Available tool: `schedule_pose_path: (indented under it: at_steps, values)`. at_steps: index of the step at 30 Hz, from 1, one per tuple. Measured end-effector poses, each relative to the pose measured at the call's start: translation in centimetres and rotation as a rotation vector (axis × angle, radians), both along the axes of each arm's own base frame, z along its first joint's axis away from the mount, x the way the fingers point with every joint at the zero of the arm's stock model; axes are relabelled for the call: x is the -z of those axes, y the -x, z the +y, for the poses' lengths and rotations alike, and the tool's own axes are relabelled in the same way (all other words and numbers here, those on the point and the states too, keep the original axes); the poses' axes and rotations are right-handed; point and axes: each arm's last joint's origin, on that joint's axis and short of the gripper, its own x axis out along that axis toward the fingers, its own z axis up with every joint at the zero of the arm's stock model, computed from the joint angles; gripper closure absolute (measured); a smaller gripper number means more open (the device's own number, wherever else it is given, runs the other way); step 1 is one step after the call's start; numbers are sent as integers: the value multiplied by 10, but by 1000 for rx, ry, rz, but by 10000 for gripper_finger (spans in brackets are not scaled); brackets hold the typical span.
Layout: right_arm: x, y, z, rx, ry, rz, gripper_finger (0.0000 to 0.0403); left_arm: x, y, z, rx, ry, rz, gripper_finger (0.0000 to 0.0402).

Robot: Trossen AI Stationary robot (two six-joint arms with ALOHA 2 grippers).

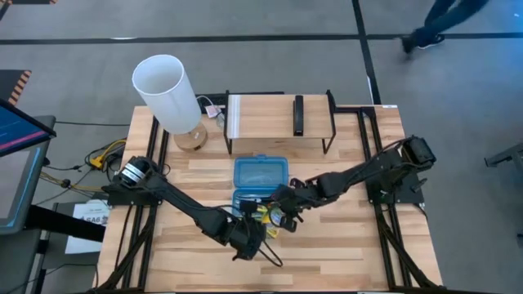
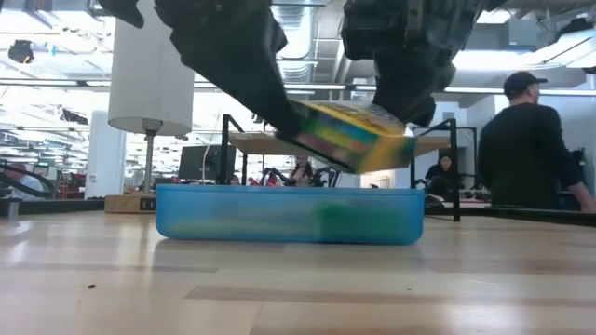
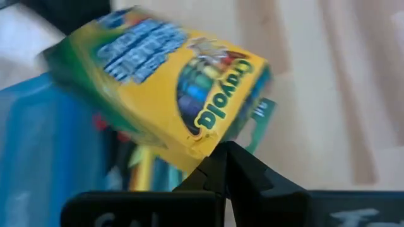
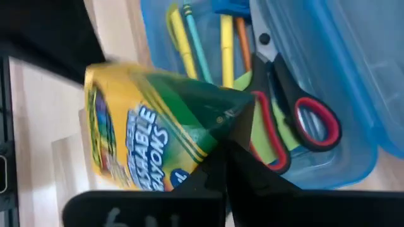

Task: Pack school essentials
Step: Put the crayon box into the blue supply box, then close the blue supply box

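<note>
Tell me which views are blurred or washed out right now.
Left wrist view: crayon box smeared by motion blur, table beyond out of focus. Right wrist view: box blurred too, scissors in the case sharper. Low view: bright backlight leaves the arms near-silhouettes. High view: evenly lit, no glare.

The crayon box (image 3: 165, 94) carries the brand "Crayola" in green letters on its yellow face; another side (image 4: 142, 148) shows part of the word "WASHABLE".
</note>
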Motion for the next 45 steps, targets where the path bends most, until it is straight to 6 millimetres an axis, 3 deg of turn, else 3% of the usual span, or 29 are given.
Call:
schedule_pose_path:
  at_steps: [9, 18, 26, 37, 45]
  values:
    - [3, -2, -8, -20, -27, 23, 377, -3, 22, 33, -126, -69, 29, 400]
    - [-3, -12, -20, -4, -40, -55, 377, 11, 40, 63, -201, 36, -35, 400]
    - [0, -15, -34, 33, -30, -42, 377, 21, 53, 66, -215, 82, -30, 400]
    - [8, -4, -33, 40, -14, 90, 377, 19, 56, 67, -210, 69, -4, 400]
    - [2, 2, -36, 19, 66, 89, 377, -6, 75, 64, -222, -23, -62, 400]
